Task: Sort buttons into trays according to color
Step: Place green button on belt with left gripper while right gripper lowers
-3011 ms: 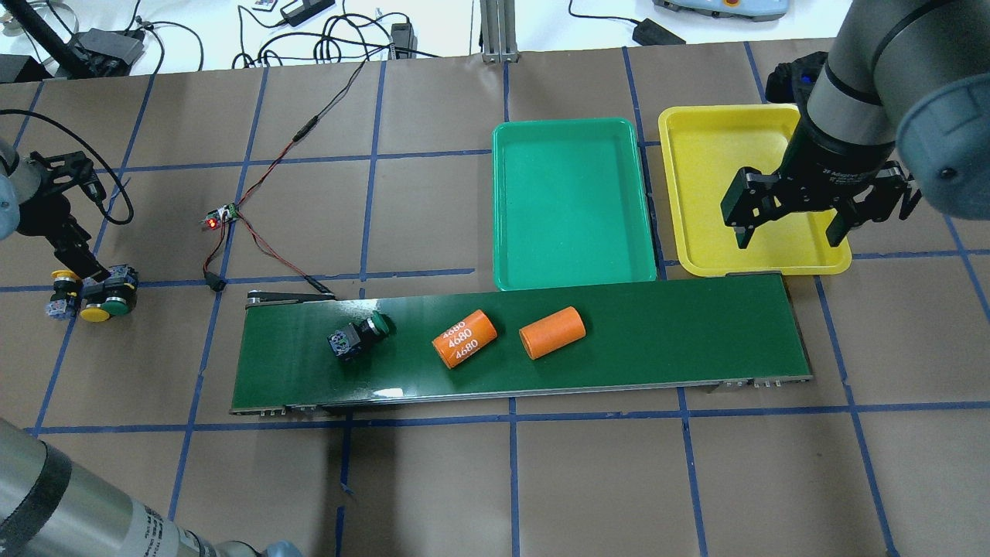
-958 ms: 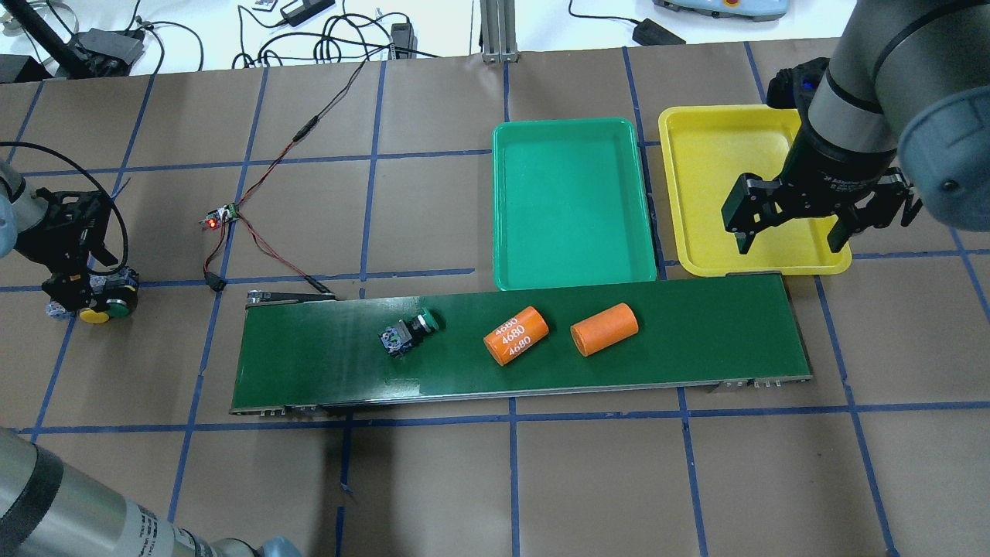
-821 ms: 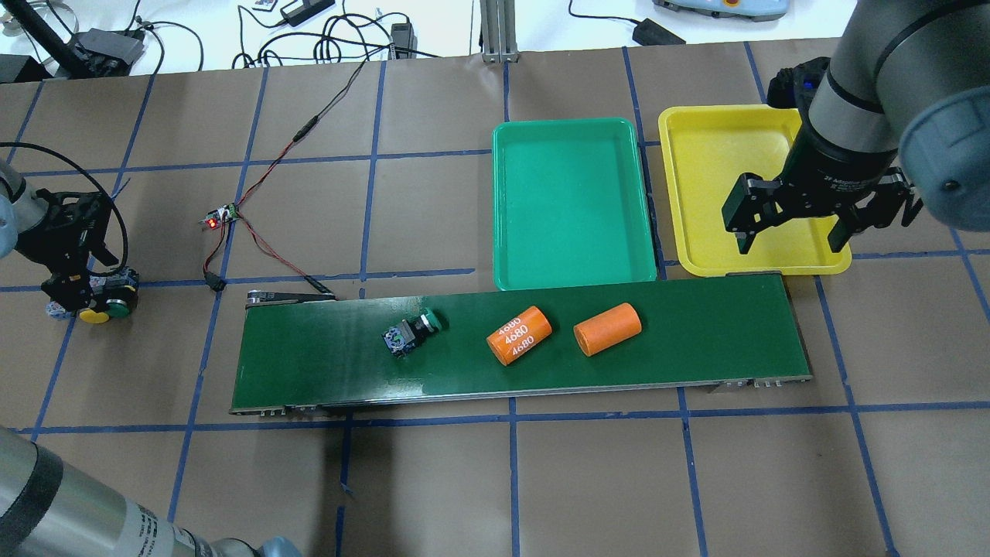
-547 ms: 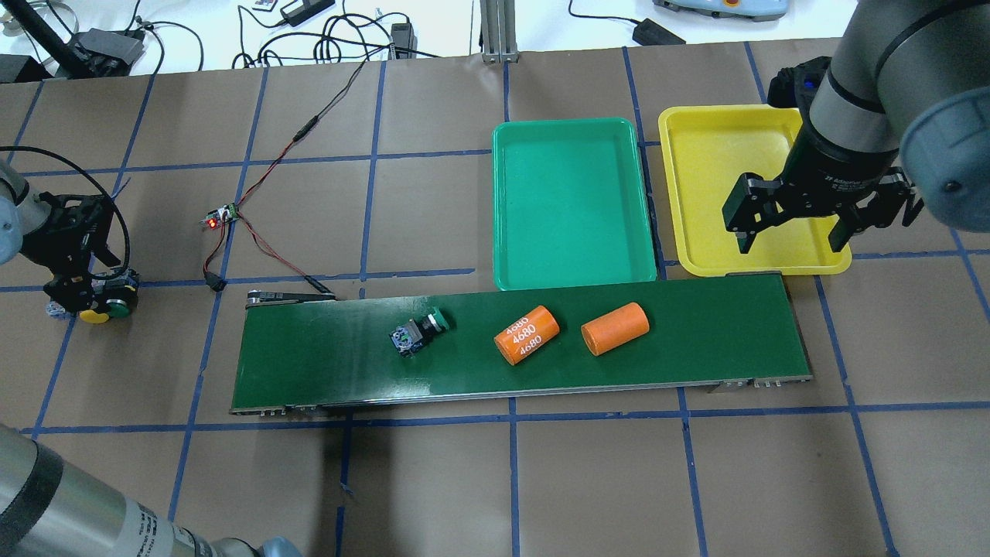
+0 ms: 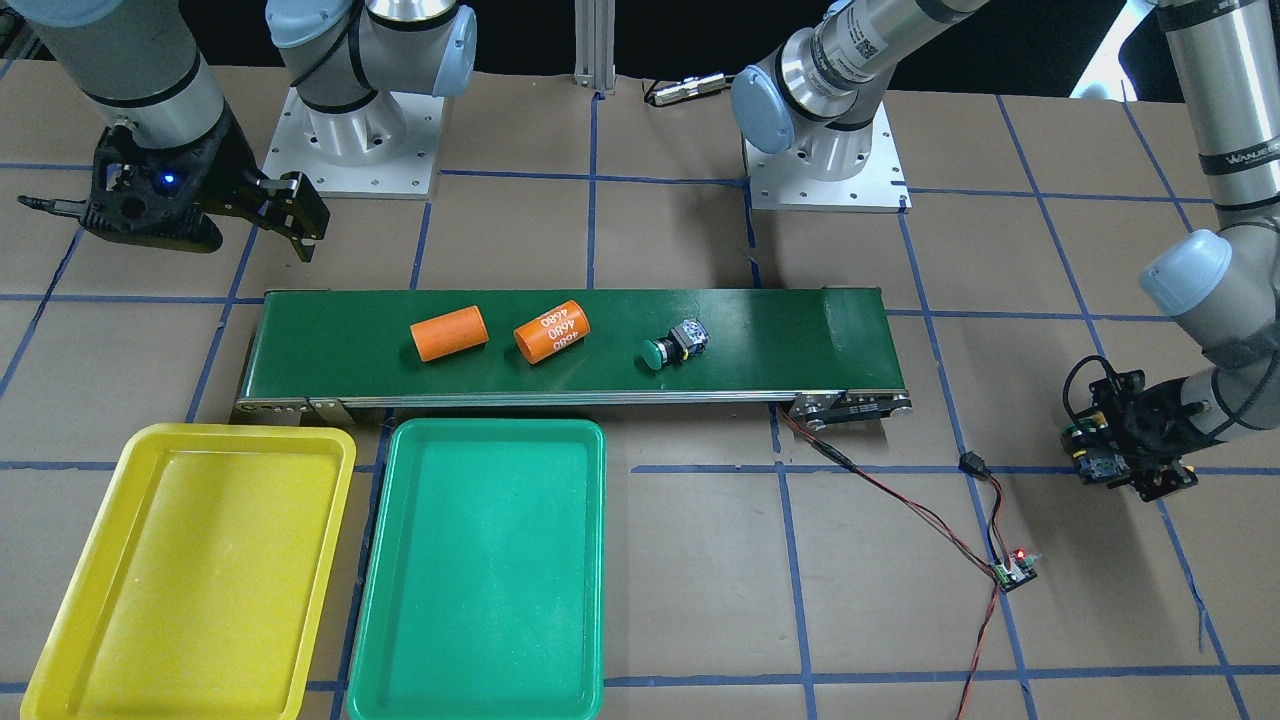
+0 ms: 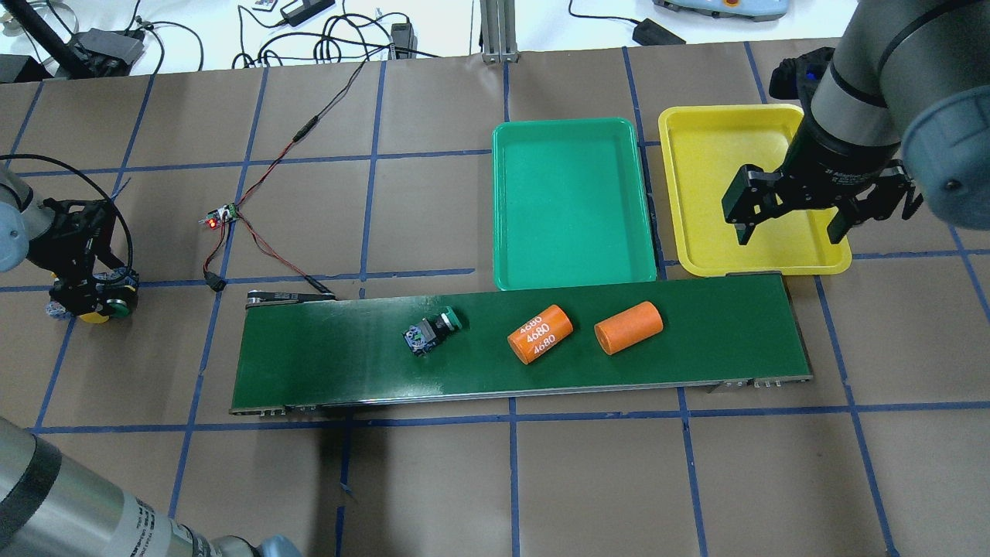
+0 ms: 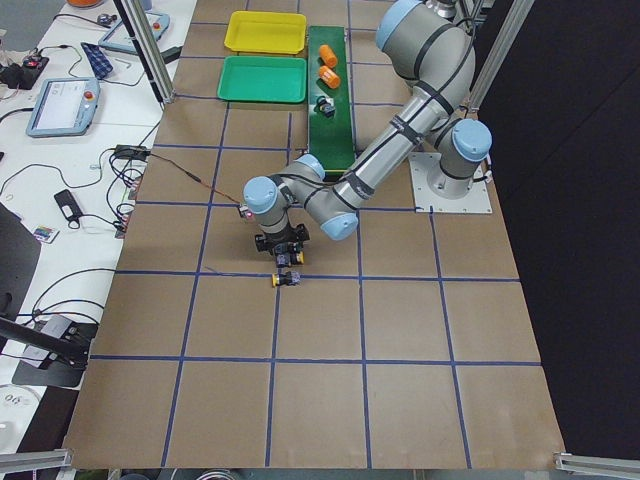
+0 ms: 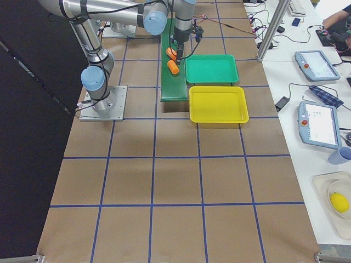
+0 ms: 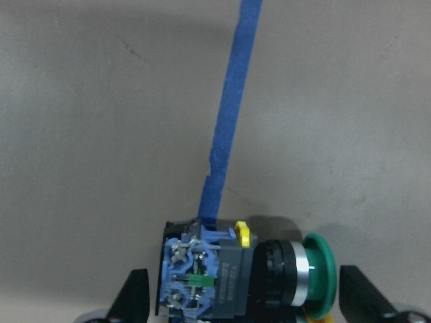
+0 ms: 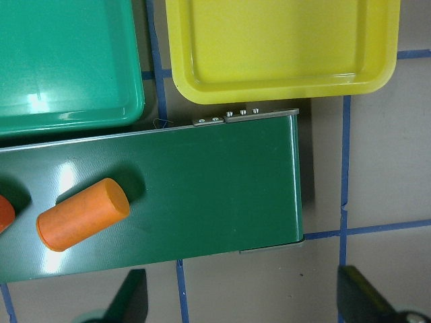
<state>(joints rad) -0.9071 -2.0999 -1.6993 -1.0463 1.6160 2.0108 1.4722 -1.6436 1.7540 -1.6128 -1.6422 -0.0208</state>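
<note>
One green-capped button (image 6: pixel 431 333) lies on its side on the dark-green conveyor belt (image 6: pixel 696 356), left of the middle. More buttons sit in a cluster (image 6: pixel 104 308) on the table at far left, with a yellow and a green cap showing. My left gripper (image 6: pixel 81 290) is down over that cluster. In the left wrist view it is open (image 9: pixel 249 299), with its fingers on either side of a green-capped button (image 9: pixel 242 276). My right gripper (image 6: pixel 789 232) is open and empty above the right end of the belt. The green tray (image 6: pixel 572 201) beside it holds nothing.
Two orange cylinders (image 6: pixel 540 334) (image 6: pixel 628 328), one marked 4680, lie on the belt right of the button. A small circuit board (image 6: pixel 220 216) with a red light and its wires lies on the table left of the belt.
The button and both orange cylinders have ridden rightward along the belt. My left gripper has come down over the button cluster at far left. My right gripper has barely moved.
</note>
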